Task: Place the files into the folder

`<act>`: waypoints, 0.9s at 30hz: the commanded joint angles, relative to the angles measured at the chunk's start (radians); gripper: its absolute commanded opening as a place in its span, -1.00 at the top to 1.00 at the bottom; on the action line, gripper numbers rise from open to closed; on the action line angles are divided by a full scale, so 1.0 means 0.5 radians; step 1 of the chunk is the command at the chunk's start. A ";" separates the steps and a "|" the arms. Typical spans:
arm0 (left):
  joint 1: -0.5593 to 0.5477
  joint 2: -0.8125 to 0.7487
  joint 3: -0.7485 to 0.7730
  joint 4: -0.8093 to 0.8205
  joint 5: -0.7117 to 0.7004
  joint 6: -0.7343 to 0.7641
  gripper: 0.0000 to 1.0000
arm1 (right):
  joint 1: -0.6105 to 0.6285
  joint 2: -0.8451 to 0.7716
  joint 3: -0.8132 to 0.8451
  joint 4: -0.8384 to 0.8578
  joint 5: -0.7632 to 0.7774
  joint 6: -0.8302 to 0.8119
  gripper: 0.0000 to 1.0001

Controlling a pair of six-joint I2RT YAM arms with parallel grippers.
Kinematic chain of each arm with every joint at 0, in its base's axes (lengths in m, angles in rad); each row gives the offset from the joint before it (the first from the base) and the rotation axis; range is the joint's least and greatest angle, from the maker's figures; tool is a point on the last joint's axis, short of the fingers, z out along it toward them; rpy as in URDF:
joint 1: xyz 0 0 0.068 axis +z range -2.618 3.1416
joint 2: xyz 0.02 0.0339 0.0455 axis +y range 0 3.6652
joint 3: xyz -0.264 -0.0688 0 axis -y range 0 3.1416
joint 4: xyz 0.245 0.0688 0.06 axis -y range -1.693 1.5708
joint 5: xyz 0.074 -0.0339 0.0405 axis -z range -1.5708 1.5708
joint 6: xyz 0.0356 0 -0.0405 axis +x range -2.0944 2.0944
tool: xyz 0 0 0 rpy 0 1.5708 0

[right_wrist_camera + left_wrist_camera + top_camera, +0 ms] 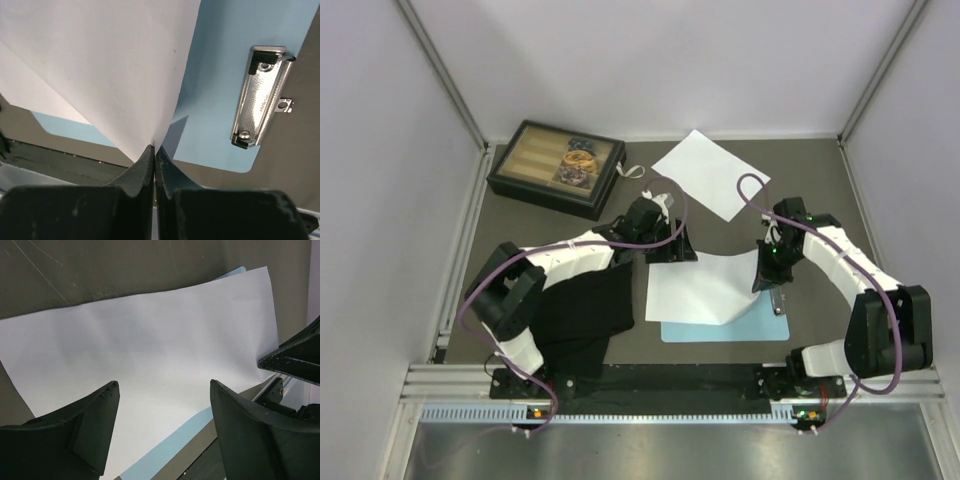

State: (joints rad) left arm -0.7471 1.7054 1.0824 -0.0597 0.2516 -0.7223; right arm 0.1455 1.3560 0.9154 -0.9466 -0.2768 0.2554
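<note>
The folder (724, 331) lies flat near the tabletop's (820, 185) near edge, right of centre, its silver clip (260, 97) at the right short edge. The right gripper (154, 150) is pinched tight on the right edge of one white sheet (705, 290), lifting that edge just beside the clip while the rest of the sheet drapes over the folder and past its far edge. The left gripper (164, 386) hangs over the sheet's left part, jaws wide apart with nothing between them. The second sheet (710, 175) lies near the far edge. A black cloth (585, 310) sits left of the folder and a compartment box (557, 165) in the far left corner.
</note>
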 commanded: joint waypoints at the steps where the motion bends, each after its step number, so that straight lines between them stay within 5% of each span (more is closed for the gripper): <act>1: -0.021 0.074 0.010 0.128 0.080 -0.052 -0.54 | -0.018 0.055 0.004 -0.039 0.145 0.051 1.00; 10: -0.058 0.157 0.013 0.233 0.141 -0.102 -0.51 | -0.018 0.006 0.087 -0.003 -0.035 0.100 0.64; 17: -0.064 0.255 -0.011 0.239 0.160 -0.059 -0.50 | -0.018 -0.193 0.075 0.034 0.310 0.173 -0.54; 20: -0.064 0.289 -0.039 0.236 0.162 -0.028 -0.50 | -0.027 -0.303 0.044 0.111 0.482 0.244 -0.81; 27: -0.174 0.298 0.071 -0.030 0.065 0.085 -0.49 | -0.254 -0.298 0.022 0.148 0.508 0.244 -0.94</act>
State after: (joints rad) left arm -0.7845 1.8660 1.0752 -0.0051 0.3229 -0.7406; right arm 0.0765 1.1992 0.9173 -0.9039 -0.0628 0.3687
